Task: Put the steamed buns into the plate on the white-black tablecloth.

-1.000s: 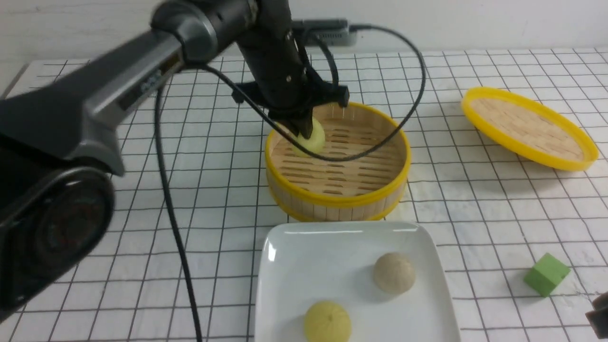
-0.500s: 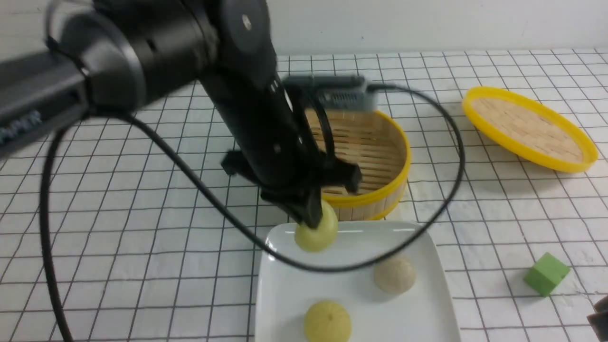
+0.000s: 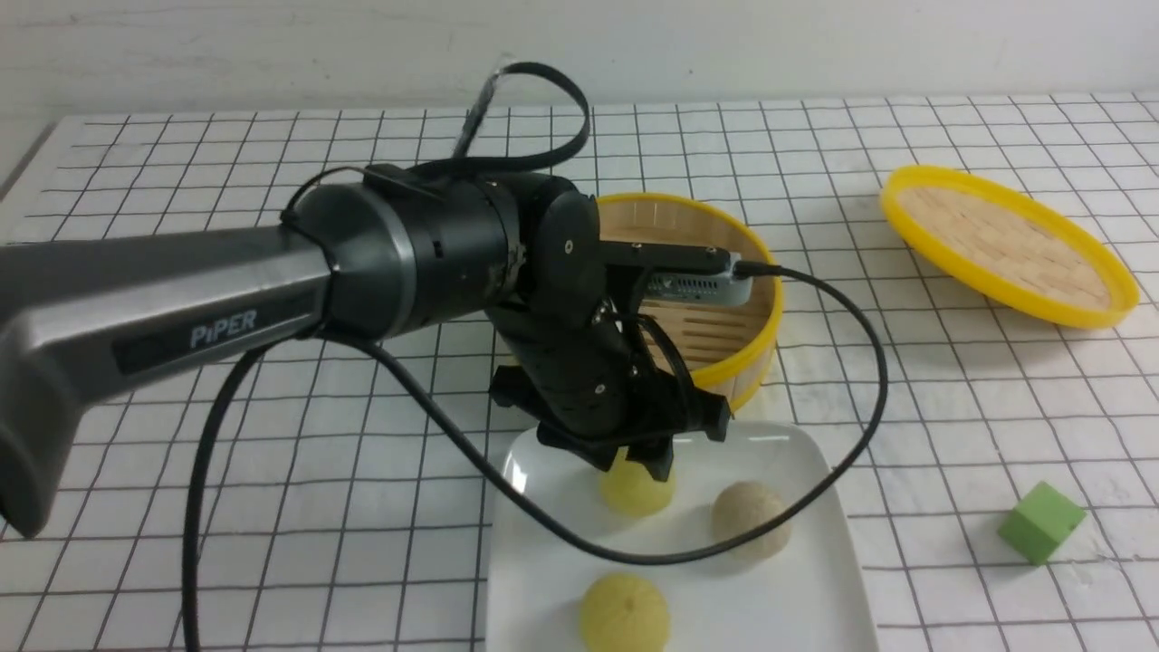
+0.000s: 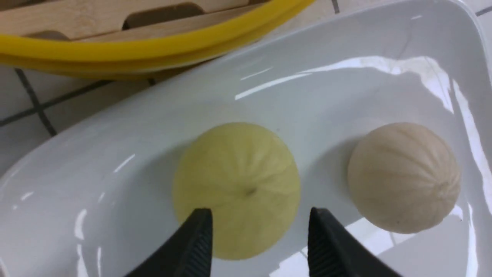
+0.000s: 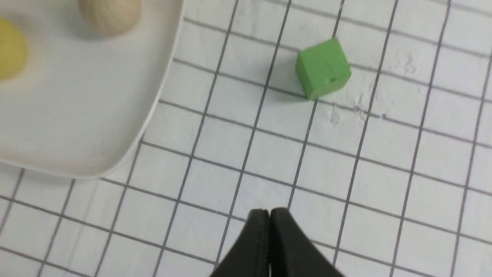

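The white square plate [image 3: 543,580] lies at the front of the white-black tablecloth [image 3: 272,453]. Three steamed buns rest in it: a pale yellow bun [image 3: 636,493] at the back, a beige one [image 3: 750,518] to its right and a second yellow one [image 3: 625,613] at the front. My left gripper [image 3: 634,469] hovers just over the back yellow bun [image 4: 236,181], open, with its fingertips [image 4: 203,227] apart above the bun. The beige bun [image 4: 403,177] sits beside it. My right gripper [image 5: 269,212] is shut and empty over bare cloth beside the plate [image 5: 77,127].
The empty bamboo steamer [image 3: 751,362] stands right behind the plate, partly hidden by my left arm. Its lid [image 3: 1005,244] lies at the back right. A green cube [image 3: 1041,522] sits right of the plate. The left arm's black cable [image 3: 815,493] droops over the plate.
My left arm carried a yellow bun out of the steamer and down onto the plate, then opened its jaws. The bun now lies free on the plate.
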Robot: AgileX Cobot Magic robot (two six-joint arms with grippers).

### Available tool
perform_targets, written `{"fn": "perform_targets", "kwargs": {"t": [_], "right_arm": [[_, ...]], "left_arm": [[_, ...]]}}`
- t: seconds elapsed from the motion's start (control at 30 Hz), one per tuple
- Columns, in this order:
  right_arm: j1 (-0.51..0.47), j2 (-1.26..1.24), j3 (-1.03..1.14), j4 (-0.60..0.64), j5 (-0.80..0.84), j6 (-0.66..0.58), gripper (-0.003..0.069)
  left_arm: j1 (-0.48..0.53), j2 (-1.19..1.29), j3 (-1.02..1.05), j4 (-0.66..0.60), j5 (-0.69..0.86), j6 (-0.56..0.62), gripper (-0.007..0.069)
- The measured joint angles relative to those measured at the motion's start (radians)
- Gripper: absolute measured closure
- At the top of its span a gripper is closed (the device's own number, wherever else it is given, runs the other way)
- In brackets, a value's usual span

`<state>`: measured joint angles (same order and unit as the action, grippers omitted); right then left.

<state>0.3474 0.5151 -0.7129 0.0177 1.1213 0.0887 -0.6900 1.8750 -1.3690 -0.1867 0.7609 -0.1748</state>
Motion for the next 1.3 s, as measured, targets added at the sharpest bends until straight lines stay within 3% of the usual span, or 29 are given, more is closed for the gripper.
{"fn": "perform_targets", "kwargs": {"t": [0.1,0.23,0.27,0.33,0.43,0.7,1.3], "right_arm": [[0.000,-0.177,0.000,0.000,-0.008,0.004,0.0634],[0.000,-0.354,0.015,0.000,-0.116,0.026,0.0631],[0.000,-0.424,0.047,0.000,-0.205,0.026,0.0630],[0.000,-0.466,0.083,0.000,-0.285,0.027,0.0629],[0.000,-0.521,0.226,0.000,-0.533,0.029,0.0629],[0.000,-0.508,0.397,-0.007,-0.759,0.029,0.0629],[0.000,-0.508,0.401,-0.018,-0.767,0.029,0.0613]], "left_arm": [[0.000,0.000,0.000,0.005,0.001,0.000,0.0265],[0.000,-0.010,0.000,0.014,0.011,0.000,0.0336],[0.000,-0.022,0.000,0.028,0.016,0.000,0.0407],[0.000,-0.029,-0.001,0.038,0.016,0.000,0.0450],[0.000,-0.039,-0.004,0.072,0.022,0.000,0.0602],[0.000,-0.039,-0.006,0.079,0.022,0.000,0.0622],[0.000,-0.039,-0.007,0.090,0.022,0.000,0.0620]]}}
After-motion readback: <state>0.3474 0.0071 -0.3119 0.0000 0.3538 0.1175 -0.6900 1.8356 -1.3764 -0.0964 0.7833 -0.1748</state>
